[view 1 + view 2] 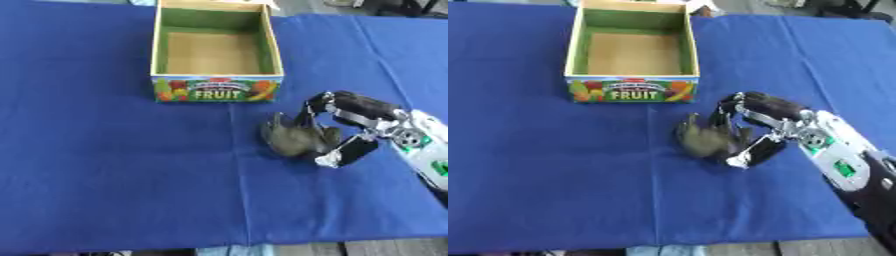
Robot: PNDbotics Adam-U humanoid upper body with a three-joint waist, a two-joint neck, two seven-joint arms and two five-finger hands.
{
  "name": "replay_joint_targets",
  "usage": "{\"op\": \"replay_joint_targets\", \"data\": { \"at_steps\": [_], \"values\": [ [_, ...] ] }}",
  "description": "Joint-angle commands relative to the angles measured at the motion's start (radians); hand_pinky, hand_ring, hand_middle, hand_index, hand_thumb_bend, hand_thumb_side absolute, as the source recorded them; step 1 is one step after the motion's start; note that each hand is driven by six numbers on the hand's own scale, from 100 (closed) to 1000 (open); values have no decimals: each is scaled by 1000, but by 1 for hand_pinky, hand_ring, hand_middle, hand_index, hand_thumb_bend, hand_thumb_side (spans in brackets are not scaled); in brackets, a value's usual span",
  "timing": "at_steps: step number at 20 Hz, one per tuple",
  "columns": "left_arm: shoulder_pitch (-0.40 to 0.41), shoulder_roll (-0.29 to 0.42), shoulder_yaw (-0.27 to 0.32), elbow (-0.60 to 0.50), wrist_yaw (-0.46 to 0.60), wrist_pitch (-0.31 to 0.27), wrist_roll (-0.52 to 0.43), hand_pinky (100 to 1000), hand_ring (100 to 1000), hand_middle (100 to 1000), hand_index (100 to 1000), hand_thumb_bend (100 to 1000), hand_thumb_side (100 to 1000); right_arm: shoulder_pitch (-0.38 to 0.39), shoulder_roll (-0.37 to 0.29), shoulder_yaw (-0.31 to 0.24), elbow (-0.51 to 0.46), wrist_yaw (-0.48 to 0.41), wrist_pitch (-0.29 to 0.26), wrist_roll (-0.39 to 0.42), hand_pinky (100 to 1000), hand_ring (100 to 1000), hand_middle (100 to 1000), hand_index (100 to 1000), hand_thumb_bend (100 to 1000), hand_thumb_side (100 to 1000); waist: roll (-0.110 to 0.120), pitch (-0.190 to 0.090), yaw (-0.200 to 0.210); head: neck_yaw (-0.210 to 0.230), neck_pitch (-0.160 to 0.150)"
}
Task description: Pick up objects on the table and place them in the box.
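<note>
In the left eye view, the table (pixel 105 165) is covered with a blue cloth, and the cloth's left half and near side are bare. Its near edge runs along the bottom of the picture. The box (pixel 217 95) stands at the middle of the far edge, its open top up, with the word FRUIT on the near wall. Inside it only the brown floor and green walls show. A dark olive object (pixel 296 139), blurred, lies near the box's near right corner, a little apart from it. It looks elongated, and I cannot tell which way it points. The right hand (pixel 346 131) comes from the right edge, and its fingers and thumb are curled around the object's right side.

In the right eye view, the right hand (pixel 756 127) and its white forearm show more fully, running toward the near right corner. The object (pixel 704 139) rests on the cloth within the hand. The left hand is not seen.
</note>
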Motion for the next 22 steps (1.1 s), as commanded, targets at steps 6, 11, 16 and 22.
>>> {"op": "replay_joint_targets", "data": {
  "at_steps": [6,11,16,22],
  "values": [
    [-9,17,3,-16,4,-2,-4,477,602,574,653,490,673,-14,-18,-15,-9,41,5,-94,586,574,475,594,108,100,4,-14,2,0,8],
    [-9,17,3,-15,5,-2,-3,478,602,574,653,491,673,-21,-35,-34,-35,33,12,-128,587,577,474,594,175,100,4,-16,1,1,7],
    [-7,18,4,-15,5,-2,-3,478,602,574,653,491,672,-28,-78,-69,-101,20,33,-161,591,578,476,595,188,100,3,-18,2,3,4],
    [-6,20,3,-16,5,-2,-3,478,602,574,653,492,671,-57,-146,-92,-195,-11,63,-177,603,581,479,596,198,100,2,-22,5,5,0]
  ]
}}
